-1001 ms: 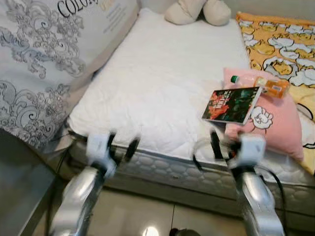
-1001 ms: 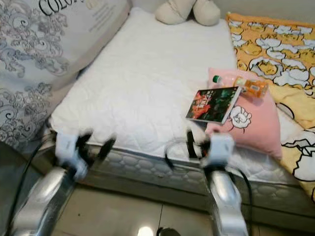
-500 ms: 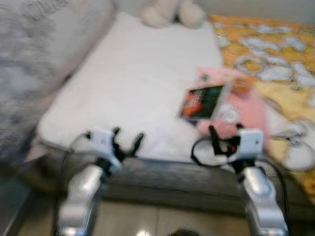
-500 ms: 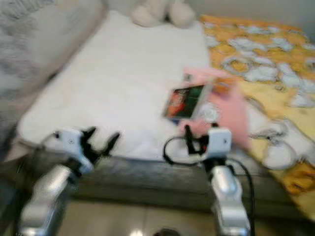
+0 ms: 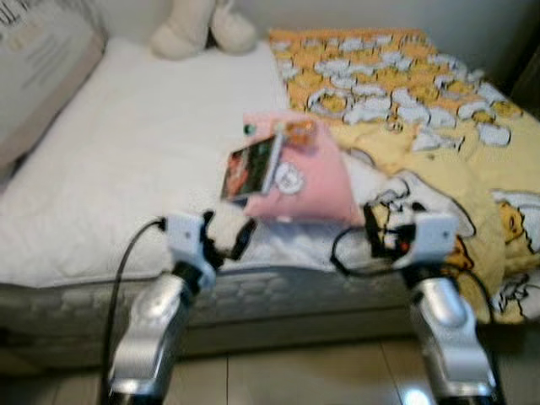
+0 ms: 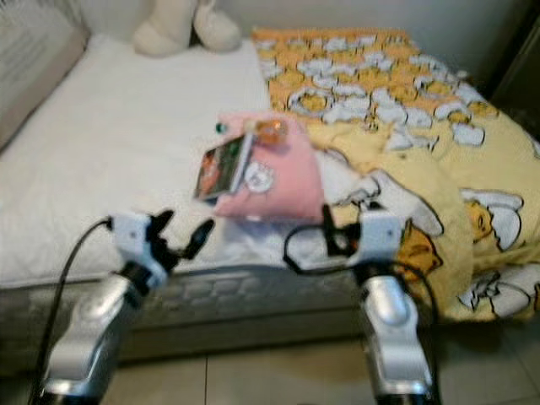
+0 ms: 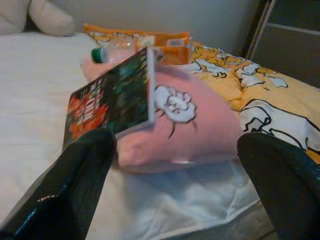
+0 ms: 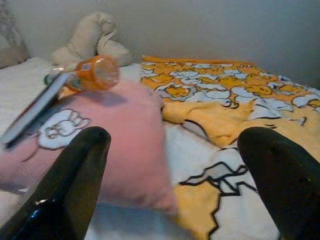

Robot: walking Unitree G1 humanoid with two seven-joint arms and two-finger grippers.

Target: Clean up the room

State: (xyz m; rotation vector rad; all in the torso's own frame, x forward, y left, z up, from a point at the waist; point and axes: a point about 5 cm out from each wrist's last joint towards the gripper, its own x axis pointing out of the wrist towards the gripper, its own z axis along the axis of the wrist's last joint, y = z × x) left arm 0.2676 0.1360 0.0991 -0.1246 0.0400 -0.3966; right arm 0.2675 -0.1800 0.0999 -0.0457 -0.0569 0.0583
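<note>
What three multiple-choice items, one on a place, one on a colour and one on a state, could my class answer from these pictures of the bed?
1. Where does the book lie?
A. on the floor
B. against the pink pillow
C. under the plush toy

2. What colour is the bottle's cap?
A. green
B. red
C. blue

3. How are the left gripper's fingers?
A. shut on the book
B. shut on nothing
C. open

Answers: 1 B, the book leans on the pillow's side. 2 A, a green cap shows in the left wrist view. 3 C, the black fingers stand apart short of the pillow.
</note>
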